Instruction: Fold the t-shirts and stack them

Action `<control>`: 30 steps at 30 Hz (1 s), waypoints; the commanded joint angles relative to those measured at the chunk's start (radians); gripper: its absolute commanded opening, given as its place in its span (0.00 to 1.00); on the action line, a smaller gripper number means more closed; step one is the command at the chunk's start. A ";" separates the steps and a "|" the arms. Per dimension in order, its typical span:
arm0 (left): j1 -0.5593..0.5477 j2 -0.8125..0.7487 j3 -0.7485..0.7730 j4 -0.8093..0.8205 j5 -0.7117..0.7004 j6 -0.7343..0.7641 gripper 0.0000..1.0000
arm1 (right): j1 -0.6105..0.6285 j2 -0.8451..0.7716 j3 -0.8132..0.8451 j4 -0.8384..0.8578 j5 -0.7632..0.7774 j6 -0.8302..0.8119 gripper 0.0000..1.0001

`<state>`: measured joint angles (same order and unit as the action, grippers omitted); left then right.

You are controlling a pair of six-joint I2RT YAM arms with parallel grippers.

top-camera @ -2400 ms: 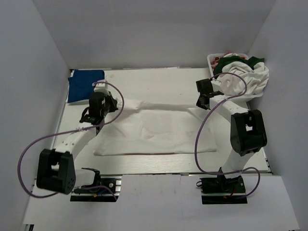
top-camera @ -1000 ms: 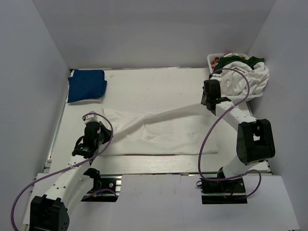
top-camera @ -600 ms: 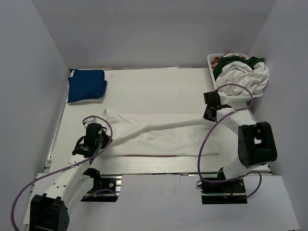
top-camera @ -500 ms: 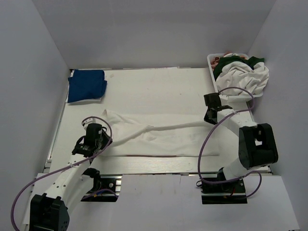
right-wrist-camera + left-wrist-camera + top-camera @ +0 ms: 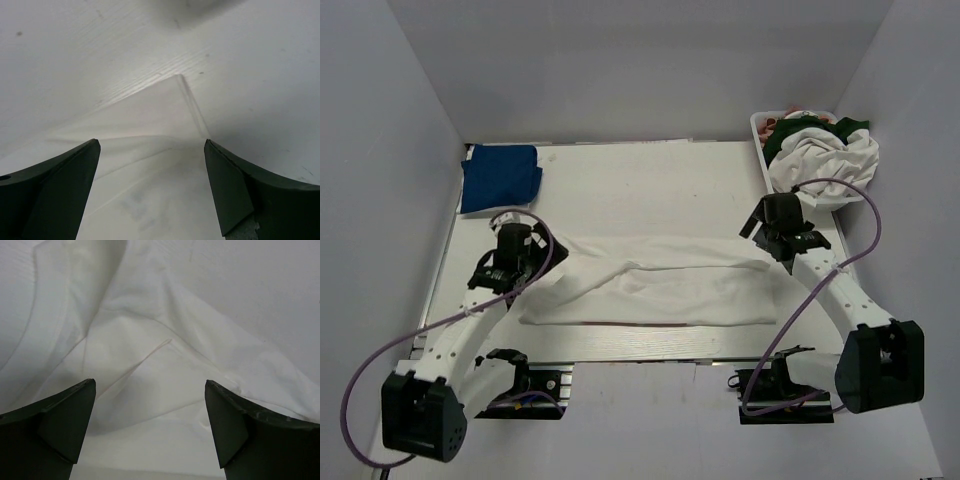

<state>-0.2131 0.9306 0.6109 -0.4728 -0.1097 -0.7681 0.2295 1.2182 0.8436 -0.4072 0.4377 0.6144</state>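
Lying creased, soft white t-shirt (image 5: 670, 295) forms a long, rumpled band.

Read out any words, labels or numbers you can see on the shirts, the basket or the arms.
No readable text anywhere.
White shirt, spread flat: bare cloth in every view.
Blue shirt, folded: plain.
Basket: a red patch among the heaped clothes, too small to read as print or lettering.

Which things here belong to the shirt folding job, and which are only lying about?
Belong to the job:
white t-shirt, spread out
blue t-shirt, folded
heap of t-shirts, not yet folded

Only lying about:
white basket under the heap
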 commanded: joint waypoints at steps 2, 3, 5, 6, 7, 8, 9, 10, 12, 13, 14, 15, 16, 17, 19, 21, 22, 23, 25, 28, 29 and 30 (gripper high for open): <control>-0.003 0.190 0.065 0.167 0.139 0.047 1.00 | 0.017 0.041 -0.031 0.229 -0.233 -0.108 0.90; -0.003 0.235 0.079 0.181 0.152 0.059 1.00 | 0.022 0.076 -0.025 0.243 -0.272 -0.134 0.90; -0.003 0.370 0.101 0.253 0.188 0.076 1.00 | 0.030 0.147 0.000 0.263 -0.290 -0.140 0.90; -0.003 0.414 0.118 0.270 0.179 0.076 1.00 | 0.033 0.197 0.017 0.255 -0.315 -0.131 0.90; -0.003 0.510 0.144 0.287 0.138 0.076 1.00 | 0.036 0.243 0.023 0.254 -0.317 -0.121 0.90; -0.003 0.561 0.171 0.277 0.125 0.076 1.00 | 0.039 0.280 0.026 0.228 -0.315 -0.110 0.90; 0.010 0.612 0.203 0.257 0.125 0.076 1.00 | 0.039 0.296 0.025 0.219 -0.286 -0.073 0.90; 0.011 0.658 0.261 0.243 0.125 0.076 1.00 | 0.036 0.326 0.017 0.211 -0.283 -0.059 0.90; 0.011 0.789 0.332 0.218 0.125 0.076 1.00 | 0.042 0.340 -0.024 0.194 -0.274 -0.026 0.90; 0.011 0.833 0.355 0.218 0.125 0.076 1.00 | 0.039 0.366 -0.037 0.191 -0.275 -0.012 0.90; 0.011 0.876 0.384 0.185 0.136 0.076 1.00 | 0.044 0.359 -0.049 0.174 -0.271 0.016 0.90; 0.011 0.971 0.465 0.169 0.155 0.076 1.00 | 0.047 0.360 -0.064 0.171 -0.268 0.025 0.90; 0.011 1.023 0.515 0.152 0.156 0.076 1.00 | 0.057 0.359 -0.104 0.166 -0.292 0.059 0.90; 0.011 1.072 0.570 0.116 0.156 0.076 1.00 | 0.067 0.345 -0.121 0.156 -0.297 0.071 0.90; -0.008 1.242 0.793 0.082 0.179 0.105 1.00 | 0.134 0.311 -0.197 0.148 -0.300 0.093 0.90; -0.017 1.382 1.096 0.031 0.243 0.131 1.00 | 0.241 0.250 -0.241 0.114 -0.300 0.122 0.90; -0.017 1.460 1.221 -0.010 0.267 0.131 1.00 | 0.279 0.239 -0.270 0.111 -0.319 0.131 0.90; -0.029 1.631 1.362 -0.064 0.295 0.131 1.00 | 0.312 0.203 -0.293 0.111 -0.333 0.131 0.90; -0.048 1.790 1.750 -0.124 0.366 0.144 1.00 | 0.474 0.195 -0.305 0.114 -0.379 0.133 0.90; -0.071 1.912 1.873 0.101 0.501 0.064 1.00 | 0.669 0.221 -0.284 0.117 -0.514 0.105 0.90; -0.083 1.897 1.780 0.178 0.528 0.020 1.00 | 0.724 0.236 -0.278 0.120 -0.536 0.043 0.90; -0.095 1.880 1.740 0.301 0.528 0.000 1.00 | 0.775 0.251 -0.276 0.142 -0.565 0.021 0.90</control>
<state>-0.2558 2.7586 2.4489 -0.2295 0.2916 -0.6945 0.8783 1.3842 0.6247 -0.1139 0.1043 0.6544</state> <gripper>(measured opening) 0.995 0.900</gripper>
